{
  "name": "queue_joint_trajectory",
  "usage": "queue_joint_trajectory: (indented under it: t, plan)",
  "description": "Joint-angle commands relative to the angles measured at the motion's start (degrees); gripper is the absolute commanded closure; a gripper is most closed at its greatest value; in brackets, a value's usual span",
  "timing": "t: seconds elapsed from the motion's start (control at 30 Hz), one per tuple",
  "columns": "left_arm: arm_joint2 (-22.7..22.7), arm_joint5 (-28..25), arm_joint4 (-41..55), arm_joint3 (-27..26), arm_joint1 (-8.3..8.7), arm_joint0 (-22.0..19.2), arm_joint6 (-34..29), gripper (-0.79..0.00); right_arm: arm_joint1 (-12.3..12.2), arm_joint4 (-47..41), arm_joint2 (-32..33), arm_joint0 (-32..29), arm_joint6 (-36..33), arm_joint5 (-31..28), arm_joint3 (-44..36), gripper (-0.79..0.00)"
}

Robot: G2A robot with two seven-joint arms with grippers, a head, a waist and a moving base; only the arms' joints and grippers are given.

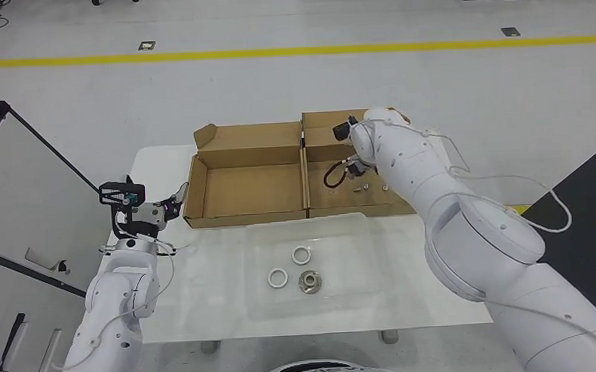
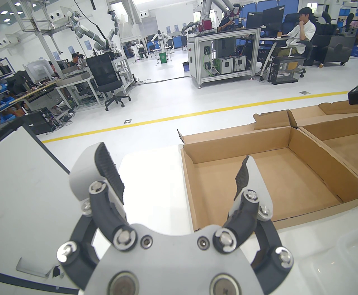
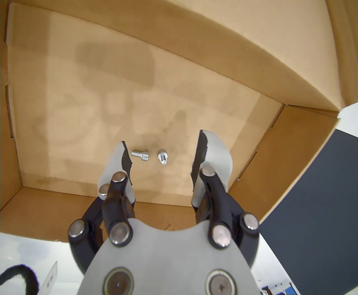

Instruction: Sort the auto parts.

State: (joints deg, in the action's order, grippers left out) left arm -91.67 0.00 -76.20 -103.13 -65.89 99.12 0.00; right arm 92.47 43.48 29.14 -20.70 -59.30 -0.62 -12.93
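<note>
Bolts (image 3: 140,155): two small silver ones lay on the floor of the right box (image 3: 84,111), straight below the right gripper (image 3: 162,139) and between its two fingers, just apart from each other, one on its side and the other seen nearly end-on
Right gripper: hung inside the right box with its fingers spread wide and nothing held; it touched neither bolt
Left gripper (image 2: 174,153): hung above the tabletop (image 2: 151,190) with its fingers wide apart and nothing in them
Left box (image 2: 265,178): open-topped, just beside the left gripper on the side towards the other arm, its near wall close to the fingertips
White rings (image 1: 302,254): two lay in a clear tray (image 1: 351,244), well apart from both grippers, between the two arms and nearer the robot than the boxes
Metal hub (image 1: 309,281): in the same tray, just beside the rings, well apart from the right gripper
</note>
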Motion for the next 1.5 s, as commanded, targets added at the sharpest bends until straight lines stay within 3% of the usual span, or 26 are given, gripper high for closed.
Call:
queue_joint_trajectory:
  t: [0.0, 0.37, 0.5, 0.67, 0.93, 1.17, 1.33, 1.47]
  plan:
    - [0.0, 0.0, 0.0, 0.0, 0.00, 0.0, 0.0, -0.785, -0.1, -0.4, 0.4, 0.5, 0.1, -0.4, -0.1, -0.785]
    - [0.0, 0.0, 0.0, 0.0, 0.00, 0.0, 0.0, -0.785, -1.4, -2.3, 3.0, 3.3, 0.0, -4.3, -1.9, -0.785]
    - [0.0, 0.0, 0.0, 0.0, 0.00, 0.0, 0.0, -0.785, -2.5, -4.9, 5.1, 4.3, -0.2, -8.4, -3.3, -0.785]
    - [0.0, 0.0, 0.0, 0.0, 0.00, 0.0, 0.0, -0.785, -4.5, -8.4, 8.1, 4.9, -1.3, -14.4, -5.4, -0.785]
    - [0.0, 0.0, 0.0, 0.0, 0.00, 0.0, 0.0, -0.785, -10.3, -16.1, 16.1, 3.1, -6.8, -24.1, -15.5, -0.785]
    - [0.0, 0.0, 0.0, 0.0, 0.00, 0.0, 0.0, -0.785, -17.6, -22.2, 27.8, -6.8, -16.4, -25.0, -35.8, -0.785]
    - [0.0, 0.0, 0.0, 0.0, 0.00, 0.0, 0.0, -0.785, -23.1, -27.4, 41.0, -20.9, -24.7, -19.7, -56.9, -0.785]
    - [0.0, 0.0, 0.0, 0.0, 0.00, 0.0, 0.0, -0.785, -25.9, -33.6, 48.5, -29.2, -27.9, -16.4, -65.8, -0.785]
